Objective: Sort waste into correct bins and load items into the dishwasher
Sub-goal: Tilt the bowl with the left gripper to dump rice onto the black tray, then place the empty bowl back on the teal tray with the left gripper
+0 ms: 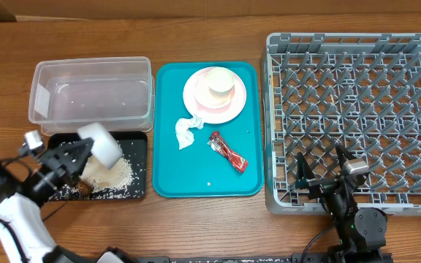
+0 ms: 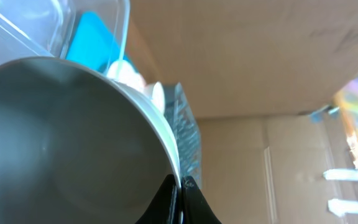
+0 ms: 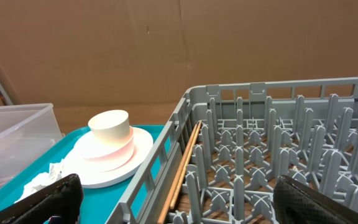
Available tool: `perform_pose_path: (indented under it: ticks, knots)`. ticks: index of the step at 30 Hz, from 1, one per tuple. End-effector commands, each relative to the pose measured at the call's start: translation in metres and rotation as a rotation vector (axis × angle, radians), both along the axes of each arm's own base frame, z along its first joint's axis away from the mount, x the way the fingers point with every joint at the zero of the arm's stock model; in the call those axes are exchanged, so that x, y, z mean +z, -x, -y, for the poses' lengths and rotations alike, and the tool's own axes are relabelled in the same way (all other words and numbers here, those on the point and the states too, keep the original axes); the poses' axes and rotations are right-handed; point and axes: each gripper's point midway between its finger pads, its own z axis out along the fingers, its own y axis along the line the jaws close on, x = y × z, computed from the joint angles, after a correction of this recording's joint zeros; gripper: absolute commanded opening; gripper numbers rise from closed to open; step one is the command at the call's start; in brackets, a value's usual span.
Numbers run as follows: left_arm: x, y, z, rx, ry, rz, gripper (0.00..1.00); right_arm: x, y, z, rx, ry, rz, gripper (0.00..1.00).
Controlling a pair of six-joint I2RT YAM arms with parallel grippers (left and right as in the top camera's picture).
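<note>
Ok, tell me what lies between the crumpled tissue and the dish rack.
In the overhead view, the red snack wrapper lies between the crumpled tissue and the grey dish rack, on the teal tray; the rest is bare tray.

Right gripper (image 3: 185, 202) spread wide over the near edge of the dish rack (image 3: 272, 87)

Its 2 black fingers (image 3: 48, 199) sit in the bottom corners of the view, far apart, with nothing between them. The grey rack fills the right side, its upright pegs in rows; 2 thin wooden sticks lie slanted along the rack's left wall. Left of the rack is a teal tray (image 3: 73, 134) carrying a pale plate (image 3: 98, 173) with a white cup (image 3: 110, 132) standing on it, and a crumpled tissue (image 3: 45, 177) beside the plate. A clear tub (image 3: 11, 137) shows at the far left, before a cardboard wall (image 3: 166, 43).
</note>
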Motion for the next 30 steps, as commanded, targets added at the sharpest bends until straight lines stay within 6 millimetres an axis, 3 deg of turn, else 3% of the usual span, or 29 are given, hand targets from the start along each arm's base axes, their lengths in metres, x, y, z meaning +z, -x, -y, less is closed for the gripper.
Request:
perform_pose_path:
  ticks: [1, 9, 15, 21, 22, 25, 26, 30]
  knots:
    - [0.009, -0.01, 0.022, -0.051, -0.151, -0.082, 0.04, -0.001, -0.001, 0.003, -0.014, -0.005, 0.005, 1.0]
    - [0.011, -0.023, 0.095, -0.192, -0.499, -0.184, 0.04, -0.001, -0.001, 0.003, -0.014, -0.005, 0.005, 1.0]
    - [-0.024, -0.009, 0.168, -0.318, -0.824, -0.25, 0.04, -0.001, -0.001, 0.003, -0.014, -0.005, 0.005, 1.0]
    - [-0.052, 0.005, 0.212, -0.41, -1.045, -0.237, 0.04, -0.001, -0.001, 0.003, -0.014, -0.005, 0.005, 1.0]
    - [-0.06, 0.01, 0.227, -0.453, -1.066, -0.23, 0.04, -0.001, -0.001, 0.003, -0.014, -0.005, 0.005, 1.0]
    - [-0.077, 0.015, 0.24, -0.495, -1.094, -0.256, 0.04, -0.001, -0.001, 0.003, -0.014, -0.005, 0.005, 1.0]
    - [-0.094, 0.016, 0.241, -0.521, -1.129, -0.301, 0.04, -0.001, -0.001, 0.003, -0.014, -0.005, 0.005, 1.0]
    - [-0.115, 0.017, 0.24, -0.547, -1.157, -0.361, 0.04, -0.001, -0.001, 0.003, -0.014, -0.005, 0.005, 1.0]
